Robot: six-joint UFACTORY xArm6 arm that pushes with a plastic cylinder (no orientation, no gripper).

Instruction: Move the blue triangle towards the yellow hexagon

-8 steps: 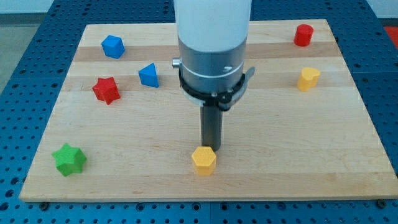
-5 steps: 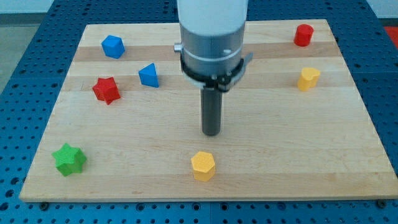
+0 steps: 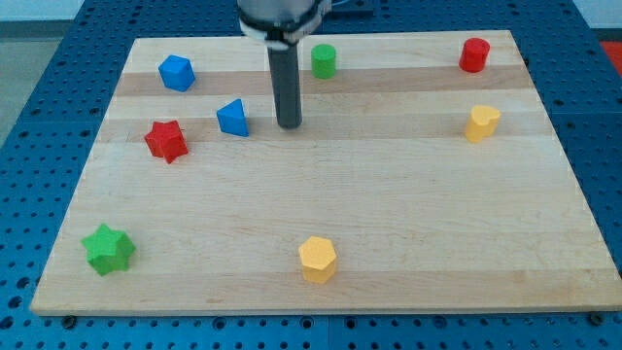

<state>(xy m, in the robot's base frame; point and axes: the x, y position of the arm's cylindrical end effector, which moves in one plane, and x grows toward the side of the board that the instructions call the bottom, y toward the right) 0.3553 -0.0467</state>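
Note:
The blue triangle (image 3: 232, 118) lies on the wooden board (image 3: 408, 204) in the upper left part of the view. The yellow hexagon (image 3: 318, 259) lies near the board's bottom edge, at the middle. My tip (image 3: 289, 125) stands just to the right of the blue triangle, a small gap apart from it, and far above the yellow hexagon in the view. The dark rod runs up from it towards the view's top edge.
A blue block (image 3: 176, 73) sits at the top left and a red star (image 3: 166, 140) left of the triangle. A green star (image 3: 108, 249) is at the bottom left. A green block (image 3: 324, 60), a red block (image 3: 473, 54) and a yellow block (image 3: 482, 123) lie towards the top right.
My tip has moved from just above the yellow hexagon up and to the left, to beside the blue triangle. The arm's body has mostly left the view, uncovering the green block. Only the yellow hexagon has moved, slightly towards the board's bottom edge.

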